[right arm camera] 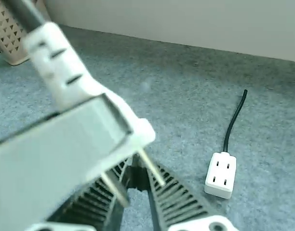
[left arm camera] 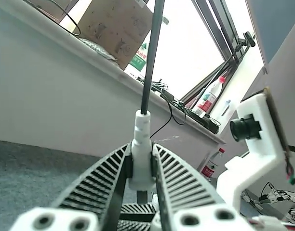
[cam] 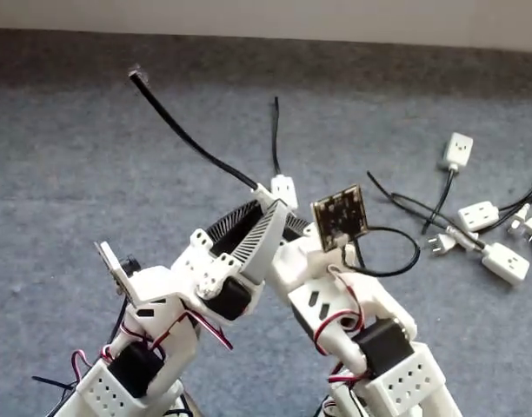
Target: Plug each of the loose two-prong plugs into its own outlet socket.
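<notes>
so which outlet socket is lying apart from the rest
The outlet socket in the middle, short black cord running straight back; the other sockets sit bunched at the right.

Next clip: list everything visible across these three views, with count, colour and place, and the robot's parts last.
held plug: 1, white with a black cord, clamped in the left gripper above the middle of the carpet
near outlet socket: 1, white with a short black cord, on the carpet just beyond the grippers
far outlet sockets: 3, white, on the carpet at the right among tangled black cords
loose plug: at least 1, white, among those sockets; the pieces at the edge are too small to tell
carpet: 1, grey-blue
basket: 1, beige, by the wall
left gripper: 1, black ribbed fingers, shut on the held plug
right gripper: 1, black, just under the held plug's prongs
</notes>
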`<act>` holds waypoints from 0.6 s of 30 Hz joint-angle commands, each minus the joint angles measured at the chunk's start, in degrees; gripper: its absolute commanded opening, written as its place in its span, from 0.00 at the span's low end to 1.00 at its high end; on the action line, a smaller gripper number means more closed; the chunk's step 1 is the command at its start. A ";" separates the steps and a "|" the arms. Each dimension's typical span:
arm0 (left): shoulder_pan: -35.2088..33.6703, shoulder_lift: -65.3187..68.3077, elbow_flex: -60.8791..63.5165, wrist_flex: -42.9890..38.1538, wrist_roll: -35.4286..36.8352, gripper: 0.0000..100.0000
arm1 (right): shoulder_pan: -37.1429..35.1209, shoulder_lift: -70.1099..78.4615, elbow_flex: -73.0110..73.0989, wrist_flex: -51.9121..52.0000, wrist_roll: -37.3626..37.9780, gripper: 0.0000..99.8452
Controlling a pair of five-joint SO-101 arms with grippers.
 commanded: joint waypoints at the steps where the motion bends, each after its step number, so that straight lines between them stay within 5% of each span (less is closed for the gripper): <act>1: 1.54 -0.31 -0.75 2.90 -0.26 0.01 | 3.21 3.91 -6.11 -0.13 0.79 0.01; 18: 4.53 -0.31 -0.22 4.66 -0.53 0.01 | 12.97 11.82 -10.24 -5.85 0.97 0.01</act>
